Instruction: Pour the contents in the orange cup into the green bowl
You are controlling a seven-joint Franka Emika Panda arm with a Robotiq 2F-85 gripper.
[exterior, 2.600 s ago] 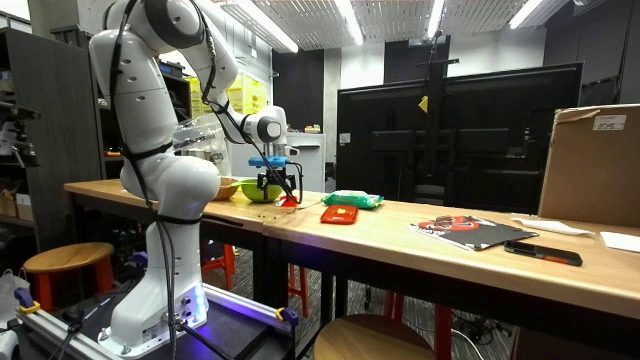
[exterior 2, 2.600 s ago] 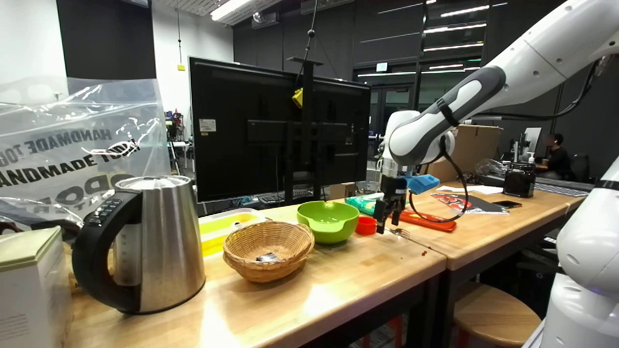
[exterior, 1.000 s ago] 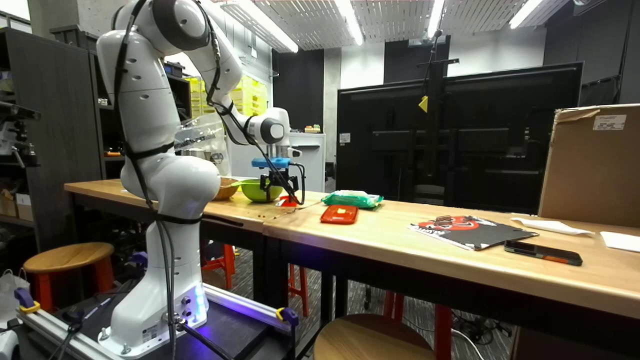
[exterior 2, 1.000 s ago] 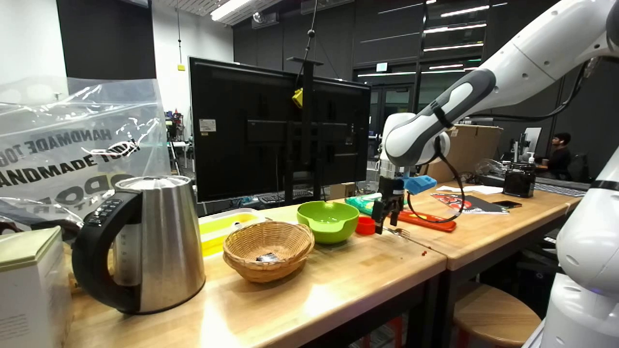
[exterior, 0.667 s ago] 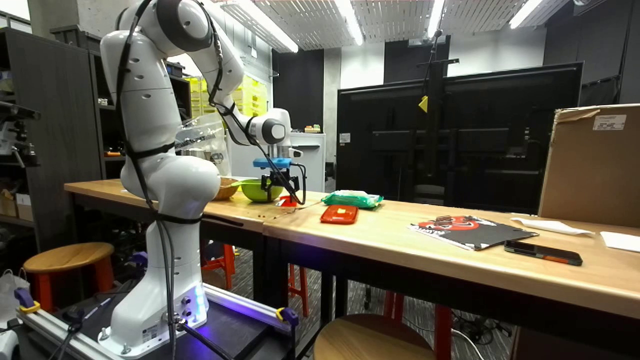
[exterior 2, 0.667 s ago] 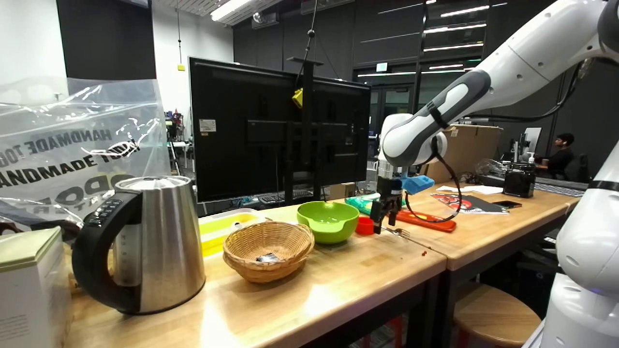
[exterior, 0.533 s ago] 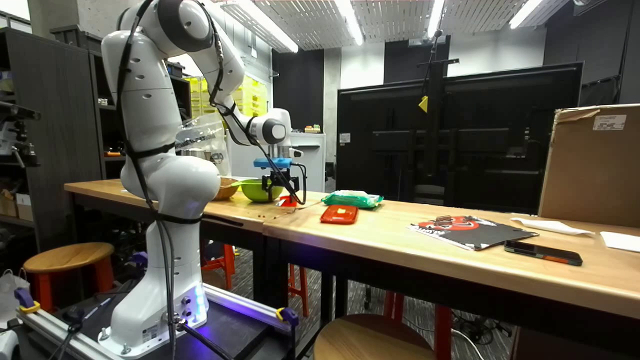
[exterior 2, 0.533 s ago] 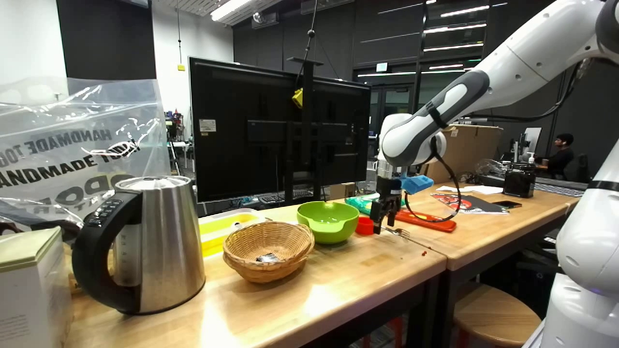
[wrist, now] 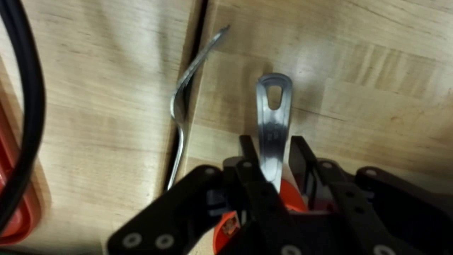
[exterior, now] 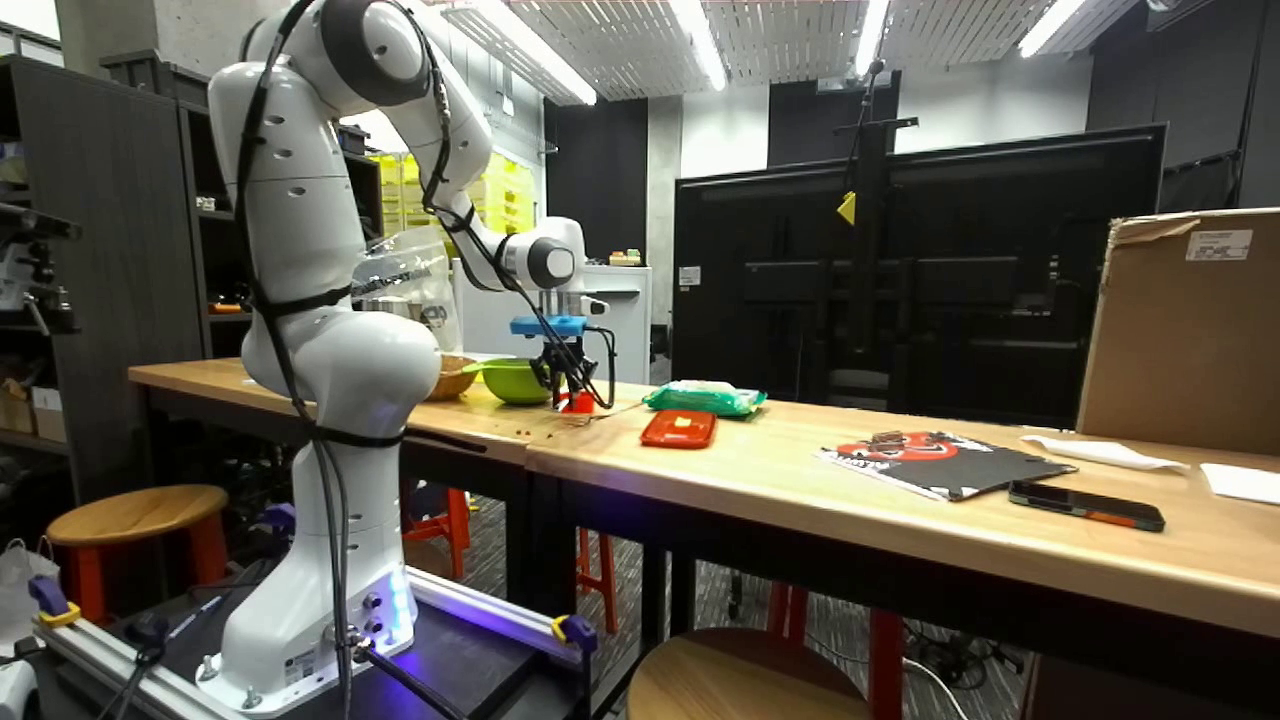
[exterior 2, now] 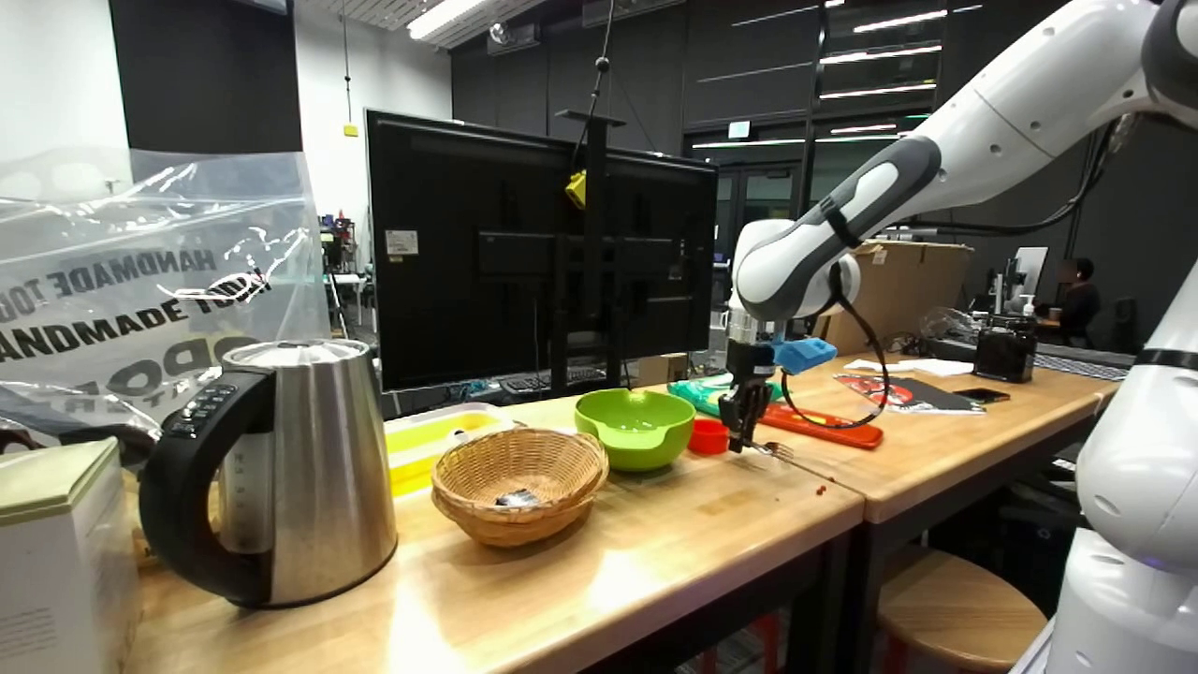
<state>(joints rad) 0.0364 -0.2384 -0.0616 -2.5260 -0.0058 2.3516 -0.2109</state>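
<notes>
Gripper (wrist: 273,148) had just drawn in: both exterior views showed the tips clearly closer together than 0.5 s earlier. In the wrist view the 2 tips flanked the metal handle (wrist: 274,131) of the orange cup (exterior 2: 708,438), with what looked like a slim gap on each side, so I couldn't tell if they had bitten yet. Logged it as narrowed around the handle, grasp unconfirmed. Cup hadn't moved in either exterior view: upright on the table (exterior 2: 711,524), just beside the green bowl (exterior 2: 641,456); touching or not, couldn't tell. Contents (wrist: 230,226), reddish-brown bits, were in the cup as far as I could see, most of it being hidden. For the task, I read that as alignment done and grasp in progress, lift and pour not yet started. Next move, my call: finish the squeeze, check for slip, go straight up, then over the bowl and tip. Main worry was the thin handle, since the cup could roll in the pads and spill short. Fork (wrist: 184,78) lay near the handle but apart from it, so I judged snagging unlikely.
</notes>
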